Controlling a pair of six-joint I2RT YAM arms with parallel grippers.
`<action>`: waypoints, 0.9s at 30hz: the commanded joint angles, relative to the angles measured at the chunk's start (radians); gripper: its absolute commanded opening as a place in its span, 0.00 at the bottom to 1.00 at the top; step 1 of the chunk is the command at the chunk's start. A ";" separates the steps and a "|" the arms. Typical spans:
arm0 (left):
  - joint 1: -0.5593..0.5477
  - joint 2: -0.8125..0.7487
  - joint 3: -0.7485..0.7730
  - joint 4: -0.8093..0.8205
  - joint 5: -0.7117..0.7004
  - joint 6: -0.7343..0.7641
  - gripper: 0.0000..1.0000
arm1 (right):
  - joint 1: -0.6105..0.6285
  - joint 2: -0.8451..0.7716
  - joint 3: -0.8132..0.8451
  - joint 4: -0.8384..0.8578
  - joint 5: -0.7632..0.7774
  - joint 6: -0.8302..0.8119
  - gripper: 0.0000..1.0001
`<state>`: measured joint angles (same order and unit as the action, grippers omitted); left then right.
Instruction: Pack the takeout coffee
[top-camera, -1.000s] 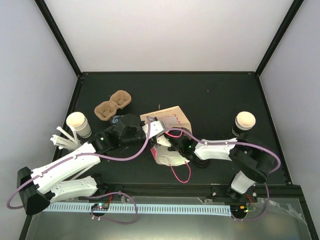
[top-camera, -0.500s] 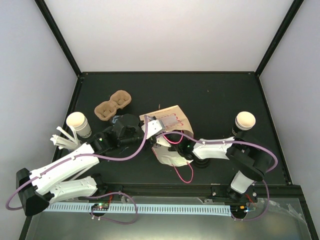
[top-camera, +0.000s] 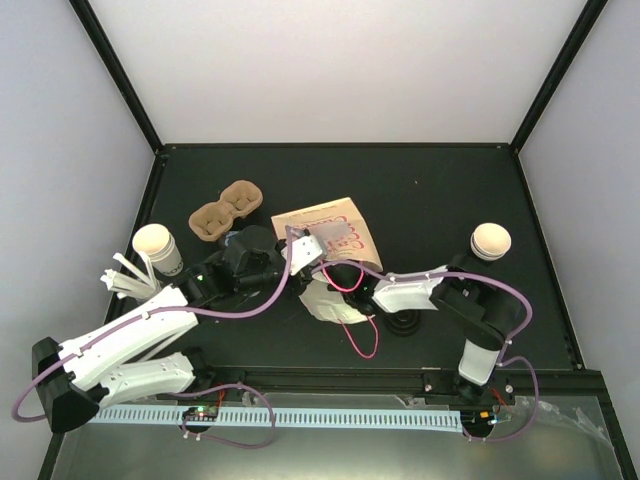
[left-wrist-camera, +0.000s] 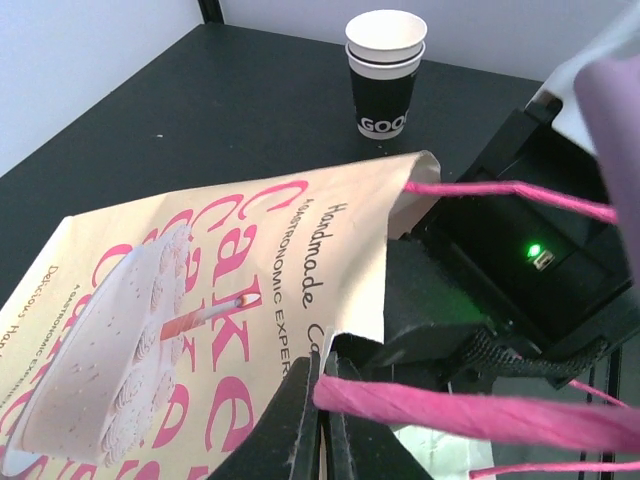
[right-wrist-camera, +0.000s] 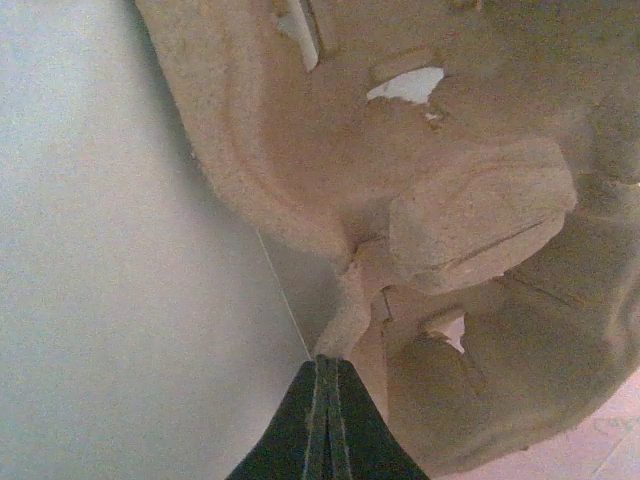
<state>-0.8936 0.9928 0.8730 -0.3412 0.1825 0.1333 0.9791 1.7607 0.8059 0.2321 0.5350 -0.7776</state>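
Note:
Two takeout coffee cups stand apart on the black table: one at the left (top-camera: 155, 245), one at the right (top-camera: 490, 241) that also shows in the left wrist view (left-wrist-camera: 385, 70). The brown pulp tray (top-camera: 226, 210) lies with both pockets bare at the back left. Between the arms lies a cream paper bag (top-camera: 328, 232) with pink cake print (left-wrist-camera: 190, 300) and pink handles (left-wrist-camera: 480, 415). My left gripper (left-wrist-camera: 326, 366) is shut on the bag's rim. My right gripper (right-wrist-camera: 325, 363) is shut inside the bag's mouth (top-camera: 335, 303), its tips on the edge of another brown pulp tray; blurred brown crumpled material (right-wrist-camera: 470, 210) fills that view.
White plastic stirrers or cutlery (top-camera: 125, 277) lie near the left cup. One pink handle loop (top-camera: 362, 343) trails toward the near edge. Black frame posts rise at the table's back corners. The right arm's black wrist with a green light (left-wrist-camera: 535, 250) sits close beside my left gripper.
The right arm has drawn left and back, carrying the bag's white mouth with it. The bag's printed face has shifted back and lies flatter. The right cup is more covered by the arm.

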 joint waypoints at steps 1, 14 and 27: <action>-0.027 0.000 0.052 0.076 0.180 -0.040 0.01 | -0.018 0.037 0.052 0.060 0.112 0.068 0.01; -0.027 0.032 0.081 0.019 0.037 0.059 0.02 | 0.009 -0.186 -0.023 -0.195 -0.069 0.039 0.01; -0.021 0.138 0.231 -0.113 -0.076 0.022 0.02 | 0.029 -0.412 0.146 -0.822 -0.356 0.159 0.02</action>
<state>-0.9104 1.0851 1.0306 -0.3771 0.1226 0.1776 0.9981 1.3979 0.8875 -0.3820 0.2893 -0.6544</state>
